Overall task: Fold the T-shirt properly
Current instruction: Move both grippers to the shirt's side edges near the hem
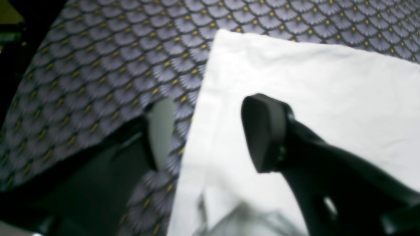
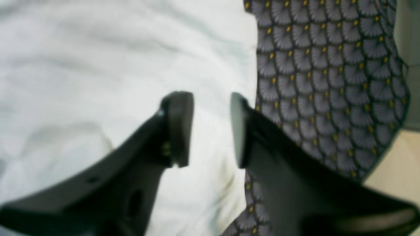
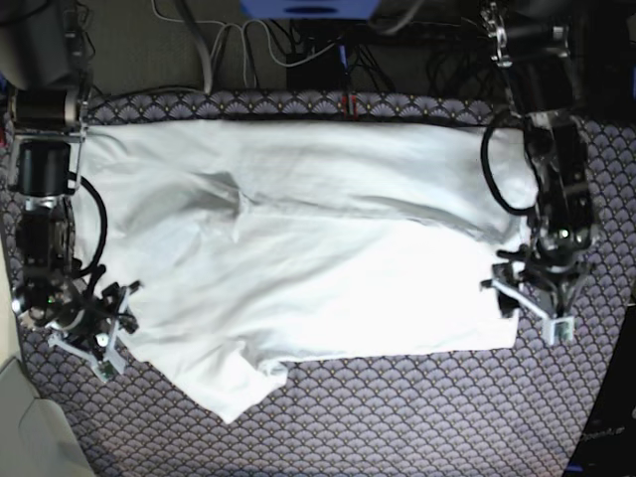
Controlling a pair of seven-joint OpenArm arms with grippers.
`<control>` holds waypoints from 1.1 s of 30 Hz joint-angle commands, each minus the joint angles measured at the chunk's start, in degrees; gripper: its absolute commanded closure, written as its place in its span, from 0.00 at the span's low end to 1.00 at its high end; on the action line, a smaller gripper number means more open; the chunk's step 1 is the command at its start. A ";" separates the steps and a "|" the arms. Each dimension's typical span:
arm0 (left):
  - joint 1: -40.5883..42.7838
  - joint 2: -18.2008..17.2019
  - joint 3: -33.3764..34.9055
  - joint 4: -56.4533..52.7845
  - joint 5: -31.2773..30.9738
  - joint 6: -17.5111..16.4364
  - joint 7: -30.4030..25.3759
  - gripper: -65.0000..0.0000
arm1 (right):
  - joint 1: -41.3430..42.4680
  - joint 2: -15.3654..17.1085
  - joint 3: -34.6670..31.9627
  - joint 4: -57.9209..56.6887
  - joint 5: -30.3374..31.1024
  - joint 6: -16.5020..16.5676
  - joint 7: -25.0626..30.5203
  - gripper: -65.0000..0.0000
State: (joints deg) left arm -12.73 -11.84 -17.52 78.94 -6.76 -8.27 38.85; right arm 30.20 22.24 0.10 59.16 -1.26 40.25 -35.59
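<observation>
The white T-shirt [image 3: 318, 248] lies spread across the table, folded lengthwise, with a sleeve sticking out at the front left. At the shirt's right end my left gripper [image 3: 535, 316] stands open. In the left wrist view its fingers straddle the shirt's edge [image 1: 229, 98], and nothing is pinched in the left gripper [image 1: 211, 132]. At the shirt's left end my right gripper [image 3: 109, 333] is open too. In the right wrist view the right gripper [image 2: 208, 127] hangs over the T-shirt [image 2: 98, 65] near its edge, with only flat cloth showing between the pads.
A purple scale-patterned tablecloth [image 3: 397, 417] with yellow dots covers the table. Cables and a blue box [image 3: 308, 8] lie beyond the far edge. A pale floor strip [image 2: 393, 164] shows past the cloth's edge. Both arm columns stand at the table's far corners.
</observation>
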 commanded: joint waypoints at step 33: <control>-22.39 -1.31 7.98 -47.68 -0.40 0.84 -33.88 0.35 | 9.94 -0.04 1.62 -28.34 -9.60 -6.45 30.63 0.31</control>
State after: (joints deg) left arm -33.91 -12.51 -9.37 30.41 -6.70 -7.31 6.22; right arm 38.72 21.10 1.37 30.11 -11.40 34.54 -5.91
